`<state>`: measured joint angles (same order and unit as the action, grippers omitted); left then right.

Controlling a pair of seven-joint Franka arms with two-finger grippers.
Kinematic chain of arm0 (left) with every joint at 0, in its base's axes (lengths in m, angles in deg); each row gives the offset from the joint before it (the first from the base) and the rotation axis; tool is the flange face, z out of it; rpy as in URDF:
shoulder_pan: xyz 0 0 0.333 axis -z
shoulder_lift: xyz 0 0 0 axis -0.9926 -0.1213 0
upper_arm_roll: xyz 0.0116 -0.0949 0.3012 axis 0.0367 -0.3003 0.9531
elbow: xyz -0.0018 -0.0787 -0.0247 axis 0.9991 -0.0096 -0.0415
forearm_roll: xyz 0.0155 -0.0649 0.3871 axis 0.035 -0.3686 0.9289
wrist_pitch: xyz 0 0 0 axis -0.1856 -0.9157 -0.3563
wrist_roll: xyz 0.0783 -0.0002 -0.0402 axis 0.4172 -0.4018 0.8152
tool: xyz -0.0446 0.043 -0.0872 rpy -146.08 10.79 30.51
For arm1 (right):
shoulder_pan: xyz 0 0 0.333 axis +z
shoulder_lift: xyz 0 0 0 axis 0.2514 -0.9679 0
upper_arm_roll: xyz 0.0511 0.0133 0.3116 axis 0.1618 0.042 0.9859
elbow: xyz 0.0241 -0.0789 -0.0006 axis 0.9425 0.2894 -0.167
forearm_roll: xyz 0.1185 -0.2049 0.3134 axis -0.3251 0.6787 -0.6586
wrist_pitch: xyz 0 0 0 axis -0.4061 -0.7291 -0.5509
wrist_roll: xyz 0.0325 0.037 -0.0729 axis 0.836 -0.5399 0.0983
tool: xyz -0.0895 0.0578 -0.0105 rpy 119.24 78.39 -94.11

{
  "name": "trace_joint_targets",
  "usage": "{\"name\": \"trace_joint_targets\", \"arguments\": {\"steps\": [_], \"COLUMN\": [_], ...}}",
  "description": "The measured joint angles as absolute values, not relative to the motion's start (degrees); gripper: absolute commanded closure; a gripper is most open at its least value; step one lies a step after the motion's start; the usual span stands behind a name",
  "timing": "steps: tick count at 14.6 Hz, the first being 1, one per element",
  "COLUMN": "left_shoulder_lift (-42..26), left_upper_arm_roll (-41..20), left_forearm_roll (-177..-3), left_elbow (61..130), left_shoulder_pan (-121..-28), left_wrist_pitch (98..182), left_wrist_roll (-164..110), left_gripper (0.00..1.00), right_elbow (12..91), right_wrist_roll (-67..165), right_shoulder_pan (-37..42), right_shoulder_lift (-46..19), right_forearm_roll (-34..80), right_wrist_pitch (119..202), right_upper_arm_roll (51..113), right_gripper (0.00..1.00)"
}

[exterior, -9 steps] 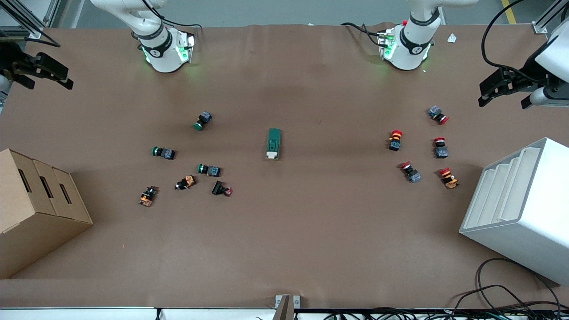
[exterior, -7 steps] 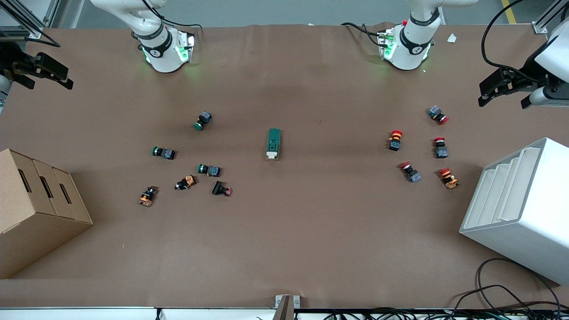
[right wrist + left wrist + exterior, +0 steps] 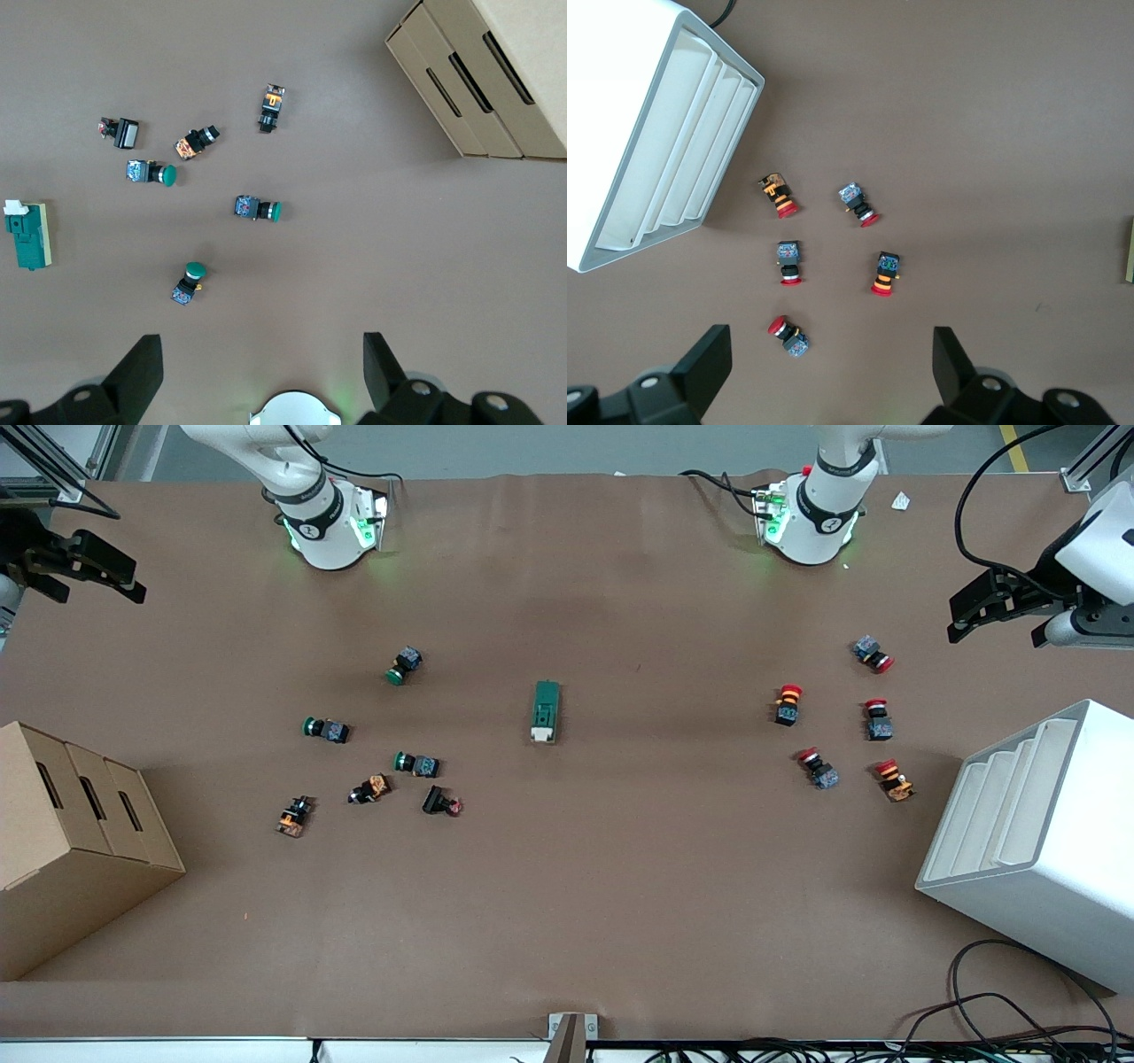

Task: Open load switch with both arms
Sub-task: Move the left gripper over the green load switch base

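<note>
The surface (image 3: 567, 921) carried the switch (image 3: 546, 711) at its middle, long axis running toward the front camera, white lever nearest it. Both pincers were held wide open and empty over opposite ends, left (image 3: 997, 609) and right (image 3: 84, 571), about equally distant.

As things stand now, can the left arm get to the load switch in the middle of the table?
Probably yes. The load switch lies alone on bare table, with nothing stacked on or touching it. The left gripper, open, hangs over the table's edge above the red push buttons, so it should pass over them.
</note>
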<state>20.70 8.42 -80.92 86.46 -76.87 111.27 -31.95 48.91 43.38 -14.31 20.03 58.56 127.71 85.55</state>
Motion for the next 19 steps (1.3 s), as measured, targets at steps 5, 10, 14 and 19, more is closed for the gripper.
{"name": "trace_joint_targets", "arguments": {"steps": [5,10,14,19], "left_shoulder_lift": [18.67,14.99,9.22,0.63], "left_upper_arm_roll": [3.6,-5.55,-12.9,-13.74], "left_forearm_roll": [-80.92,-80.89,-77.2,-68.32], "left_elbow": [88.01,92.17,92.75,92.89], "left_shoulder_pan": [-75.13,-74.5,-72.13,-60.26], "left_wrist_pitch": [117.94,125.36,130.18,135.54], "left_wrist_roll": [-30.0,-19.21,-4.8,13.77], "left_gripper": [0.0,0.0,0.0,0.0], "right_elbow": [48.76,47.85,44.3,43.46], "right_wrist_roll": [43.31,43.34,43.36,32.04], "right_shoulder_pan": [-14.37,-14.9,-15.16,-13.52], "right_shoulder_lift": [19.91,13.53,6.66,4.59], "right_forearm_roll": [58.56,58.56,58.56,58.36], "right_wrist_pitch": [127.72,128.41,129.35,129.92], "right_upper_arm_roll": [85.54,85.48,85.45,86.24], "right_gripper": [0.0,0.0,0.0,0.0]}}
